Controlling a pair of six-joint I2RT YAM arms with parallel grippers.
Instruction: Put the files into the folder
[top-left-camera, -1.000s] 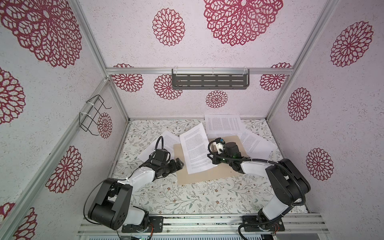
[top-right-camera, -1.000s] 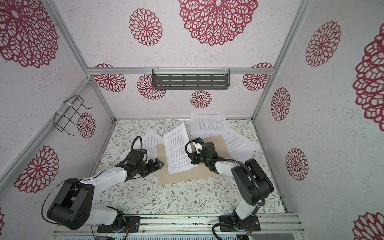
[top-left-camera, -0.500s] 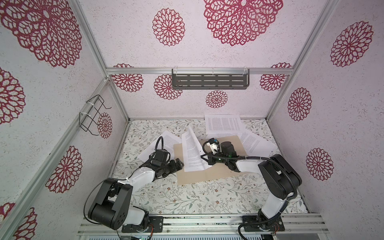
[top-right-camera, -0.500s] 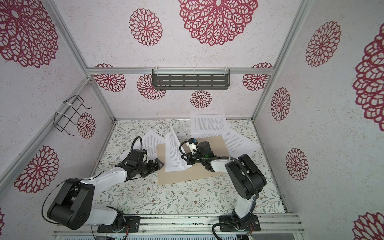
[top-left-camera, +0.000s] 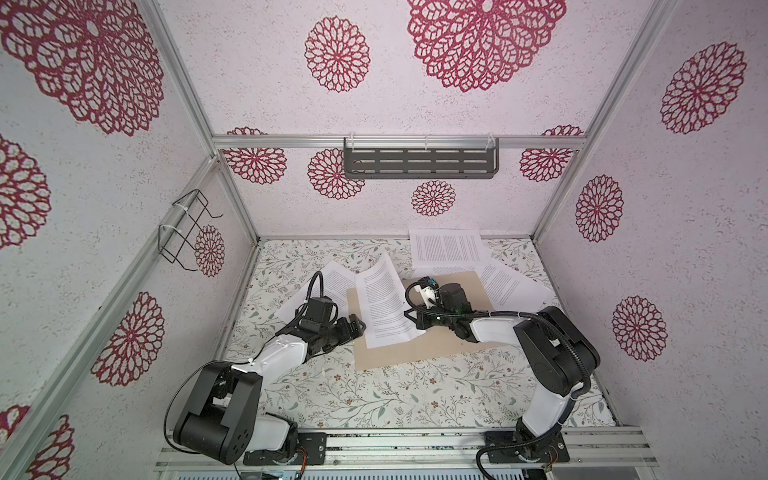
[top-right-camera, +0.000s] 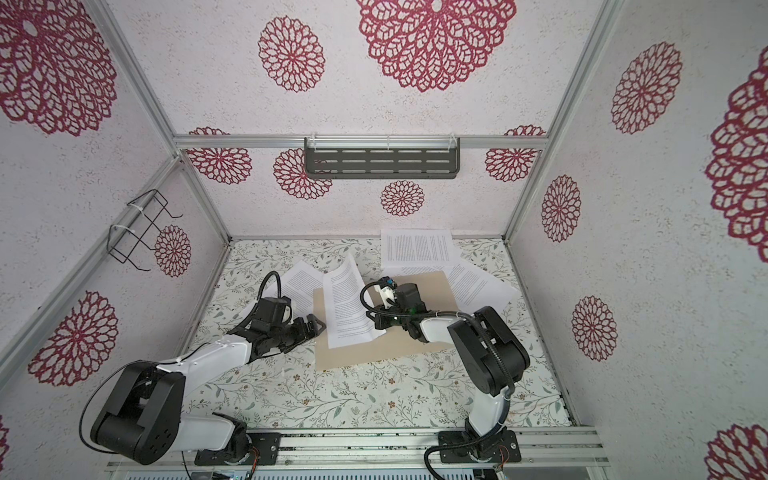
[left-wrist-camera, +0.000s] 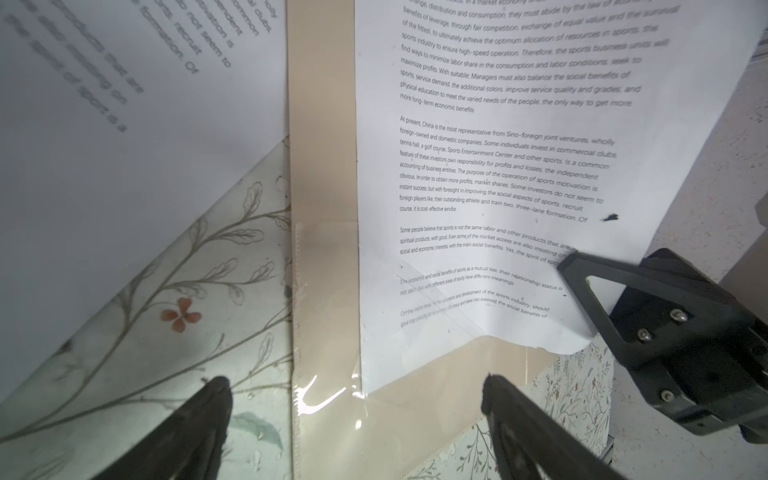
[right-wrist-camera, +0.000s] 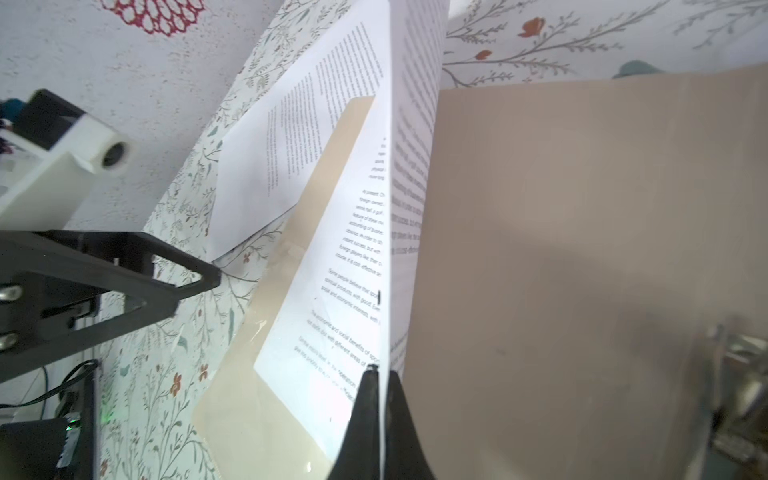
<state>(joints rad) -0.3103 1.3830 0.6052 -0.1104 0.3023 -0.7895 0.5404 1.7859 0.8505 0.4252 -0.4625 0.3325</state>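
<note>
white sheets (top-left-camera: 382, 307) four, tan folder (top-left-camera: 415, 350) one

Printed sheet (left-wrist-camera: 498, 166) over folder (left-wrist-camera: 322, 166); right end effector (left-wrist-camera: 569, 259) at edge.

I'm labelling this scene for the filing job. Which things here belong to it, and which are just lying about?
Job: folder; held sheet, pinched by the right hand; back sheet; right sheet; left sheet; the open left hand at the folder's edge.
Lying about: grey shelf on the back wall; wire rack on the left wall.
</note>
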